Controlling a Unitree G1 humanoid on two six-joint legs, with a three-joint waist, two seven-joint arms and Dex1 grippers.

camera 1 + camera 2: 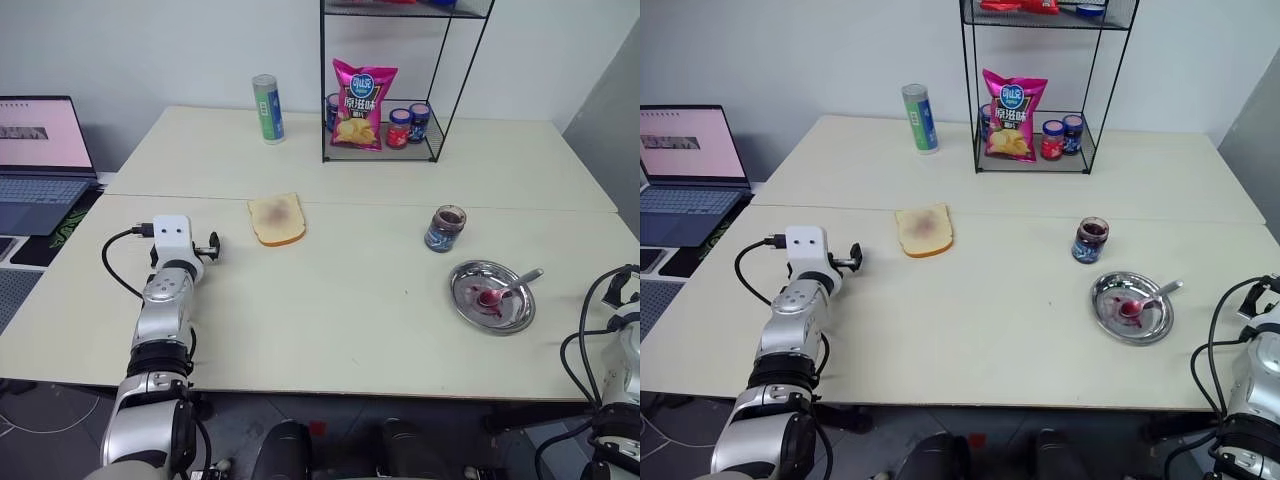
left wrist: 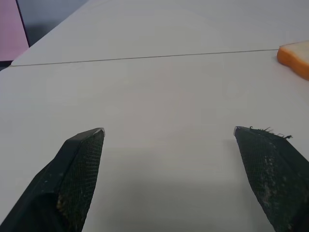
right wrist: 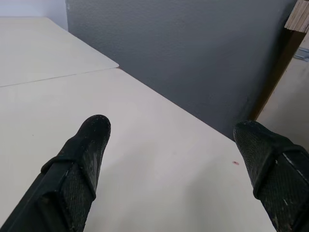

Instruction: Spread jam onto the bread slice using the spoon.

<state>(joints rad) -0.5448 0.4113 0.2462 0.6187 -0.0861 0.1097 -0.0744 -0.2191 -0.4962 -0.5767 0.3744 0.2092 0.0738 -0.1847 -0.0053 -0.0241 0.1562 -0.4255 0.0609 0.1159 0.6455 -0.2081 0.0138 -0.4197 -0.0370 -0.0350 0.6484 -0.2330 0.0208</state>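
Left gripper [image 2: 169,133] and right gripper [image 3: 171,125] both stood wide open, empty. Bread slice [image 1: 276,218] lay just ahead-right of left fingers; spoon [image 1: 503,291] sat in plate [image 1: 520,316], jam [image 1: 445,229] jar beside it — well off right fingers. Looked like step one: right arm must reach for the spoon.

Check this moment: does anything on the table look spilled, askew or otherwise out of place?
Nothing is spilled or knocked over. The jam jar stands upright with no lid on it, the spoon lies in the steel plate with red smears around its bowl, and the bread slice lies flat with a faint smear at its centre.
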